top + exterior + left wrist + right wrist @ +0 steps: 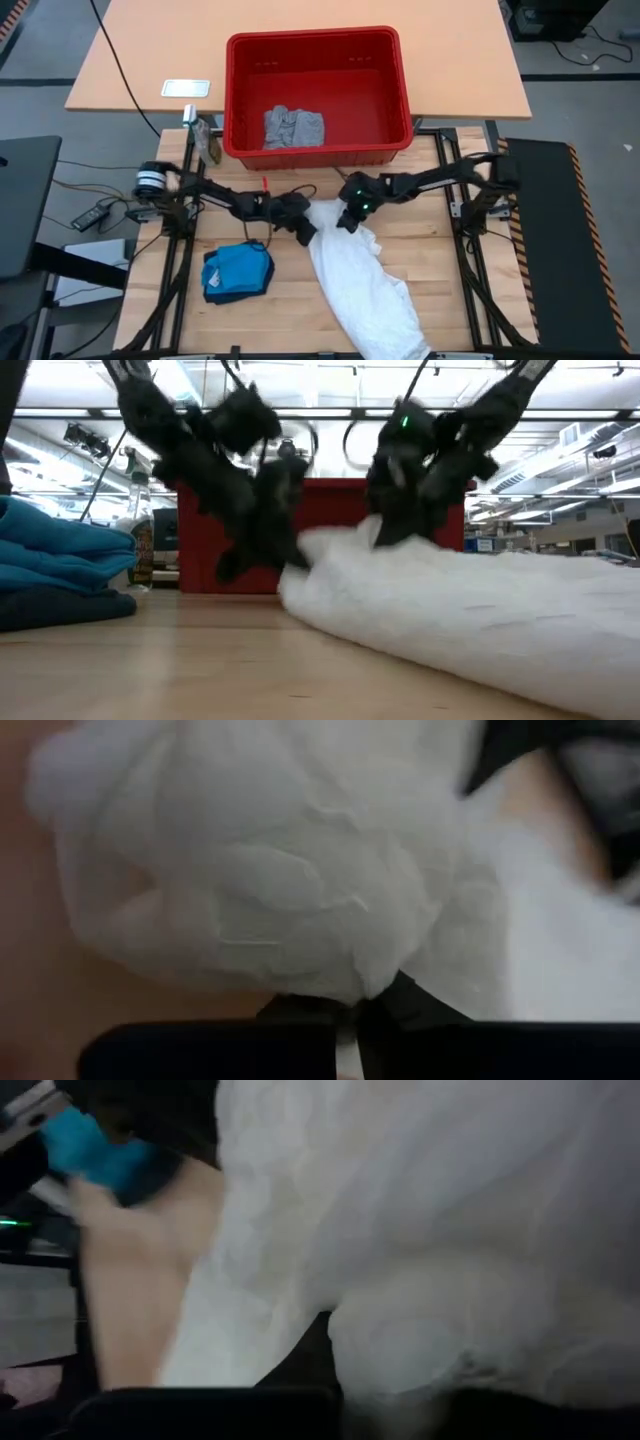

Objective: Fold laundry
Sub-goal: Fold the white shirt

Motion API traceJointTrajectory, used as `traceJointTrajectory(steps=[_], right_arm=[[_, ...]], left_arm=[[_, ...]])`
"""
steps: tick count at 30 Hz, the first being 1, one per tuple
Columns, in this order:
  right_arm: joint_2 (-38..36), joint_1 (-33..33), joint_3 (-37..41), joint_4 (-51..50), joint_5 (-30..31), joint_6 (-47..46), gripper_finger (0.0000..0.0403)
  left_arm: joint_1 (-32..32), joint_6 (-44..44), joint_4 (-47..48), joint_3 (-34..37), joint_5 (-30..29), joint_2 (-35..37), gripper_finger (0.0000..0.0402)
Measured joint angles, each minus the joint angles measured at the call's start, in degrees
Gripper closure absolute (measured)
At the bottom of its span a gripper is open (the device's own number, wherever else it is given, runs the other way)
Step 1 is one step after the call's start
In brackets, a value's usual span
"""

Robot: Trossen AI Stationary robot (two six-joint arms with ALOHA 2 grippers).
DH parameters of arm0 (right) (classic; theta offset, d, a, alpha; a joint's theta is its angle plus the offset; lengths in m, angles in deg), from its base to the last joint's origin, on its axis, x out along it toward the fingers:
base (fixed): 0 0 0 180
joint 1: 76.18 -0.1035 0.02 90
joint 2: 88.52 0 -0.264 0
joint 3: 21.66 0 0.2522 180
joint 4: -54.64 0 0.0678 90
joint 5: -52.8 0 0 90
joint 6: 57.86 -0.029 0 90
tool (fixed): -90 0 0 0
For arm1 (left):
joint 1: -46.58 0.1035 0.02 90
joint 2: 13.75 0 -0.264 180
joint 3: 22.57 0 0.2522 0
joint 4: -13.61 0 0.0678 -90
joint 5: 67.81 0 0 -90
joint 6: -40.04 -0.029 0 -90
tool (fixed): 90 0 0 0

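Observation:
A white garment [365,280] lies in a long heap on the wooden table, running from its middle toward the near right edge. My left gripper [303,232] is shut on the garment's far left end. My right gripper [350,218] is shut on its far end beside it. A folded bright blue garment [240,268] lies on a dark navy one [218,293] at the near left. A light grey garment [292,128] lies in the red basket [240,95]. My left gripper pinches a bunched fold of the white garment's far left end [362,988] between its two fingers, coming from the table's left. The rest of the garment lies on the table. My right gripper holds the garment's far end [330,1342] from the right; bunched cloth hides the fingertips.
The red basket stands at the table's far edge. A white phone-like slab [186,88] lies on the tan table behind. A small bottle [210,145] stands at the far left corner. Bare wood shows between the blue pile and the white garment.

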Motion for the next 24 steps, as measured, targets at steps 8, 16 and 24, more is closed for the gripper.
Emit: traceJointTrajectory(steps=[8, 16, 24], right_arm=[[-18.66, 0.03, -1.92, -1.13, 7.18, 8.3, 0.0371], [-26.87, 0.6, -18.34, -11.89, 22.2, 28.56, 0.0371], [-24.67, -6.73, -40.14, -25.84, 32.84, 38.46, 0.0371]], left_arm=[[0.29, -14.07, 9.05, -3.48, -1.69, 19.33, 0.0392], [2.27, -38.2, 38.74, -33.22, -9.57, 24.07, 0.0392], [-2.25, -43.27, 52.81, -61.62, -10.32, 16.28, 0.0393]])
